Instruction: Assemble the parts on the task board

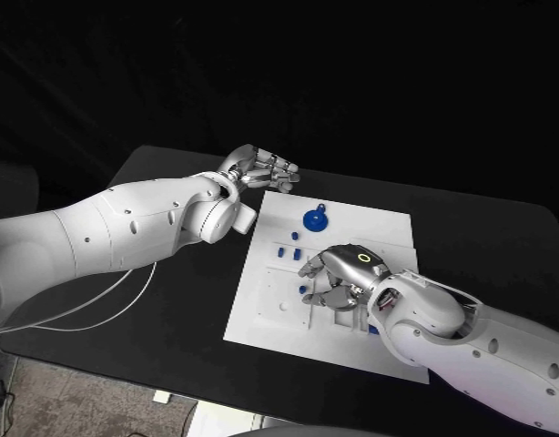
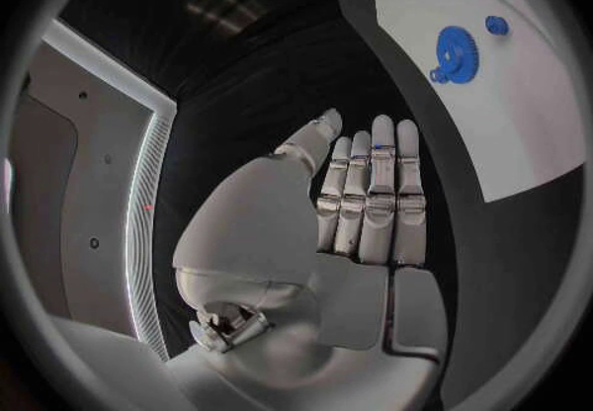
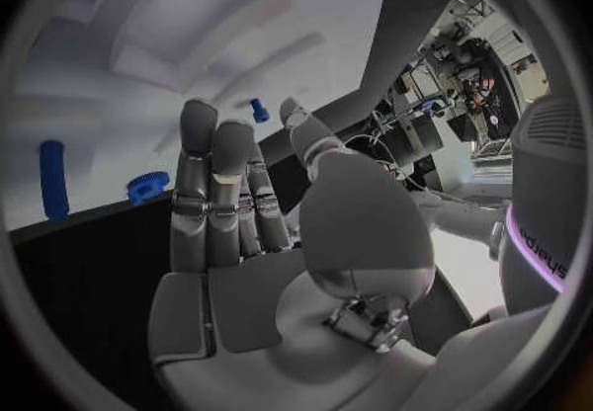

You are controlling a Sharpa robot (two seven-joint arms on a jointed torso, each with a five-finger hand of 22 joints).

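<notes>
The black desk [image 1: 490, 237] carries the white task board [image 1: 359, 223] at its middle. The left hand [image 1: 261, 168] hovers over the desk just off the board's far left corner, fingers straight and side by side, holding nothing. The right hand [image 1: 339, 273] hangs over the board's middle, fingers extended and empty. A blue gear [image 1: 314, 219] lies on the far part of the board, with small blue parts [image 1: 293, 239] just nearer, beside the right hand.
</notes>
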